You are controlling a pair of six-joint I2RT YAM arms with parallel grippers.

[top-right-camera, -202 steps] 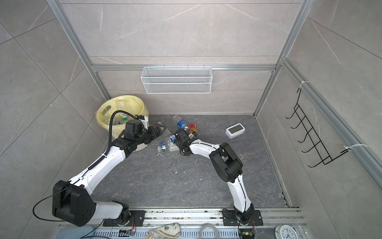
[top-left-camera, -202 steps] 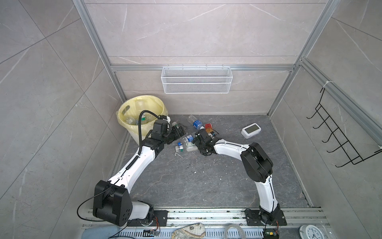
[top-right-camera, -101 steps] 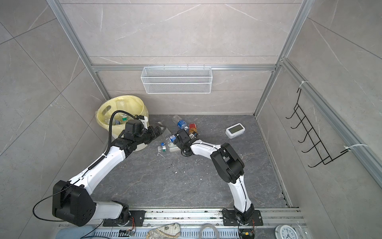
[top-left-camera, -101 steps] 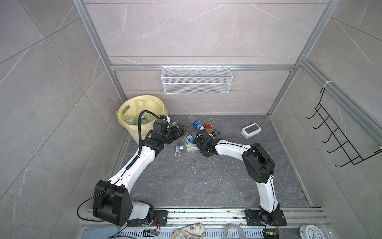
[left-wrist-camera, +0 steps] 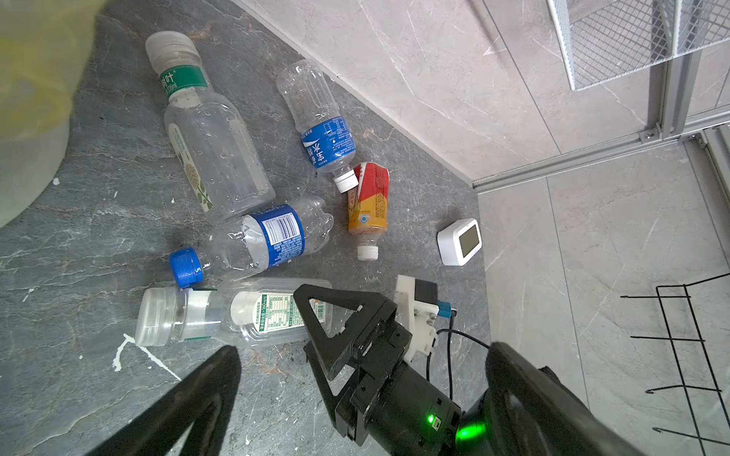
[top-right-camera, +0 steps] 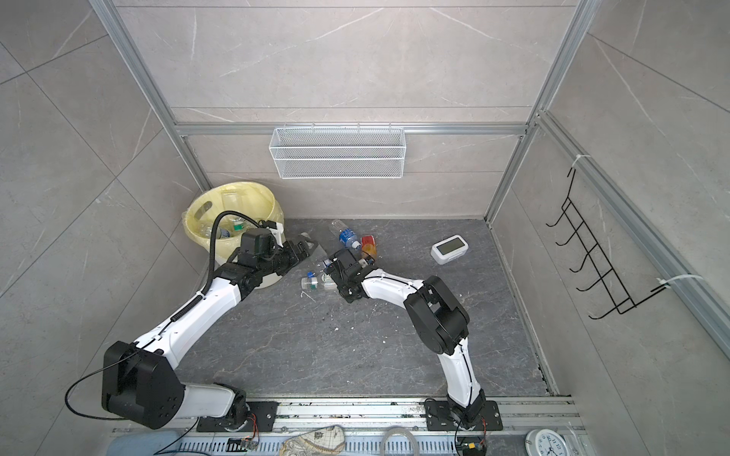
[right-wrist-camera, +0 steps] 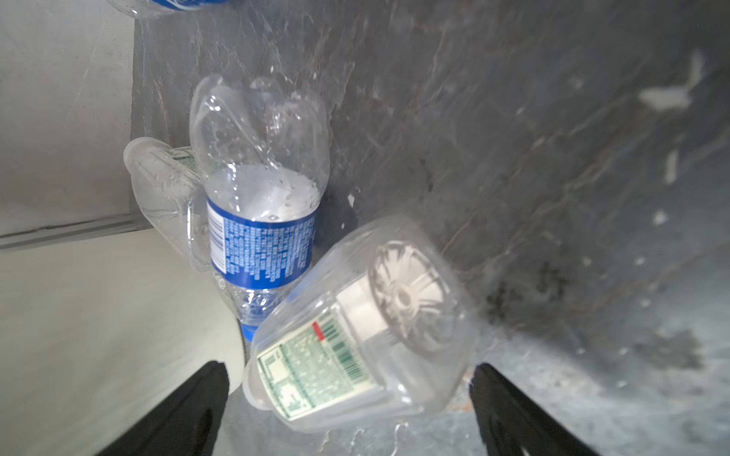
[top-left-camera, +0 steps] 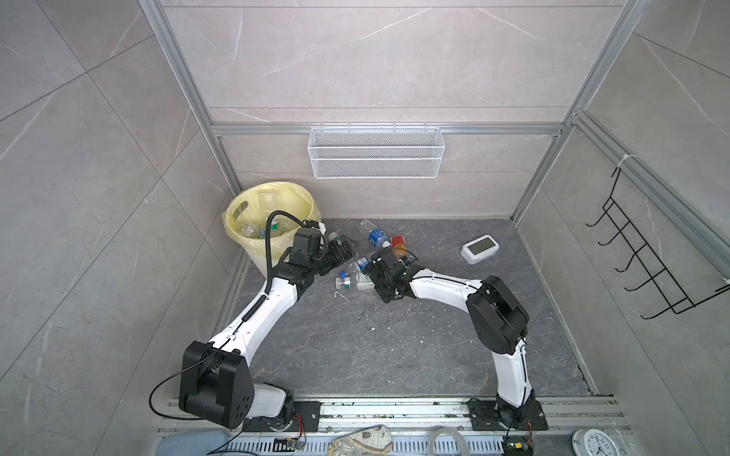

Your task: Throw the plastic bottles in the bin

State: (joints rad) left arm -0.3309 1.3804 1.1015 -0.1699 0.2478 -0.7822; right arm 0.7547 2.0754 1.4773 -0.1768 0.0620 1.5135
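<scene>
Nearest my right wrist camera, the right gripper (right-wrist-camera: 347,375) stood with its jaws spread wide. One black finger sat on each side of the base end of a green-labelled bottle (right-wrist-camera: 355,343) lying on the dark floor (right-wrist-camera: 513,158). I could not tell whether either finger touched it. Both top views hid that straddle under the gripper's body. Just beside it lay a blue-capped bottle (right-wrist-camera: 260,189).

Only the left wrist camera showed all five loose bottles together. It added a large clear bottle (left-wrist-camera: 213,146) with a green neck band, a blue-labelled bottle (left-wrist-camera: 322,122) and an orange-red bottle (left-wrist-camera: 369,201).

In a top view, the left gripper (top-left-camera: 343,249) hung wide open and empty, with the green-labelled bottle at its 5 o'clock. The bin (top-left-camera: 294,199) stood at its 10 o'clock. Only the top views looked inside, where more bottles (top-left-camera: 253,231) lay in the yellow liner.

Farther off, a white clock (top-left-camera: 480,248) lay between 2 and 3 o'clock of the right gripper. A wire basket (top-left-camera: 375,158) hung on the back wall.
</scene>
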